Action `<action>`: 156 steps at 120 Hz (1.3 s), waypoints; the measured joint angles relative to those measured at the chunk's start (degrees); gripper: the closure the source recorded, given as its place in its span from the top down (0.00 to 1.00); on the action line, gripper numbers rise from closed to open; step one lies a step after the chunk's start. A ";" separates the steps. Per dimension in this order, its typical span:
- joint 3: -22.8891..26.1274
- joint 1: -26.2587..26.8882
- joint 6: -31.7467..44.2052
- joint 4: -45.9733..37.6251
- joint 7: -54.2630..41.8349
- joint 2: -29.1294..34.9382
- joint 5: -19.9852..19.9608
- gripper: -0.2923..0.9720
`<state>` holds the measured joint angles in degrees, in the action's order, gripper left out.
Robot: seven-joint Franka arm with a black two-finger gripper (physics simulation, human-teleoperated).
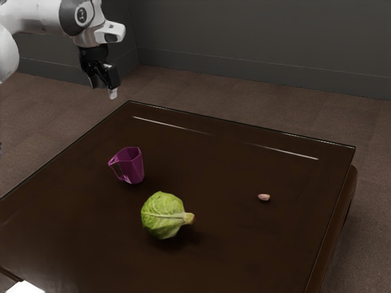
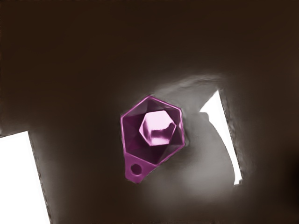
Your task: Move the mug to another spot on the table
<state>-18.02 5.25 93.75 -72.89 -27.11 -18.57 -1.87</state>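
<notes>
The mug (image 1: 128, 163) stands upright on the table (image 1: 244, 250), in the half toward the exterior view's left, its long axis vertical and its mouth facing up. It is purple and faceted, narrowing toward the base. Its handle (image 1: 116, 173) points to the exterior view's left and slightly toward the near edge. In the wrist view the mug (image 2: 152, 135) is seen straight down its mouth, with the handle (image 2: 136, 169) projecting from one corner. The arm (image 1: 36, 15) enters from the exterior view's upper left and is cut off at that edge. Its gripper (image 1: 105, 90) hangs pointing downward, high above the mug. Its fingers stand apart with nothing between them. A cabbage (image 1: 164, 213) lies near the mug on the near side. A small pinkish object (image 1: 264, 196), too small to identify, lies well apart toward the exterior view's right. Two pale patches (image 2: 18, 182) in the wrist view cannot be identified.
</notes>
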 joint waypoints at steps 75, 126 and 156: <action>-3.25 -2.38 31.30 -28.82 -39.64 -4.20 -12.64 0.75; -3.25 -2.35 37.33 -29.77 -54.07 -9.67 -18.89 0.76; -3.19 -2.26 39.01 -29.70 -59.64 -11.33 -22.55 0.76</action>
<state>-21.21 2.99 132.76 -102.59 -86.75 -29.90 -24.42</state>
